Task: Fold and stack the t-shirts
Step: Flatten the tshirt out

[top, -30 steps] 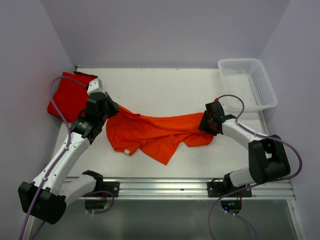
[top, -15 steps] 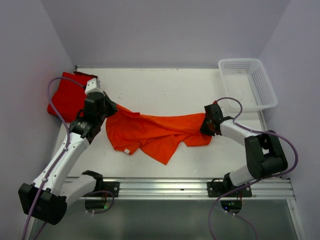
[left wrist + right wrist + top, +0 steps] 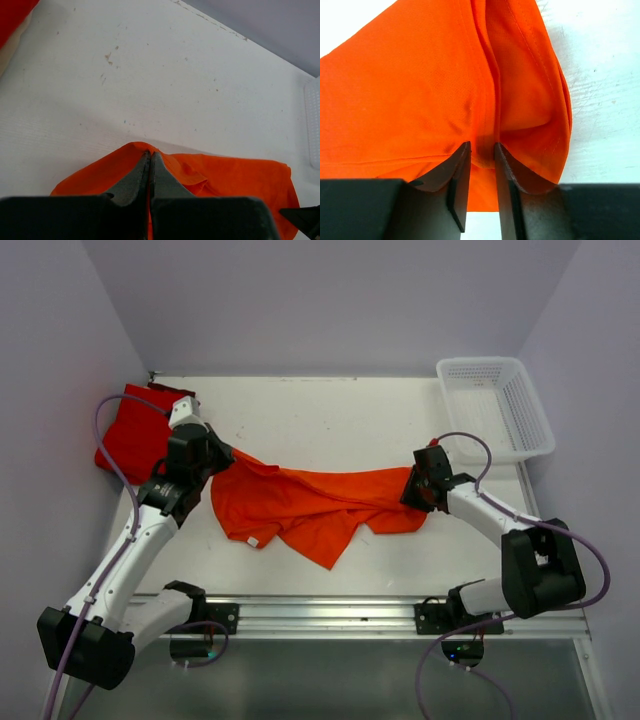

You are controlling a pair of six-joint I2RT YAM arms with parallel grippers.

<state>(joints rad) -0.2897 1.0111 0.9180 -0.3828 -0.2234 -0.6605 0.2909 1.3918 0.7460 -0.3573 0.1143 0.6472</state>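
The bright orange t-shirt (image 3: 310,502) lies crumpled across the middle of the table, pulled out between both grippers. My left gripper (image 3: 222,462) is shut on its left corner; in the left wrist view the closed jaws (image 3: 150,154) pinch a raised peak of orange cloth (image 3: 225,177). My right gripper (image 3: 412,490) is closing on the shirt's right end; in the right wrist view the jaws (image 3: 482,147) close around a fold of orange cloth (image 3: 410,100). The deeper red t-shirt (image 3: 135,430) lies bunched at the back left corner, behind my left arm, and shows in the left wrist view (image 3: 12,12).
A white mesh basket (image 3: 495,405) stands at the back right corner; its edge shows in the left wrist view (image 3: 314,125). The white table (image 3: 330,415) is bordered by a metal rail (image 3: 330,612) at the front and by walls on the other sides.
My left gripper has stayed almost still with the cloth. The right arm's elbow has shifted a little. My left grip holds, my right gripper is still closing, and the orange shirt stays stretched.
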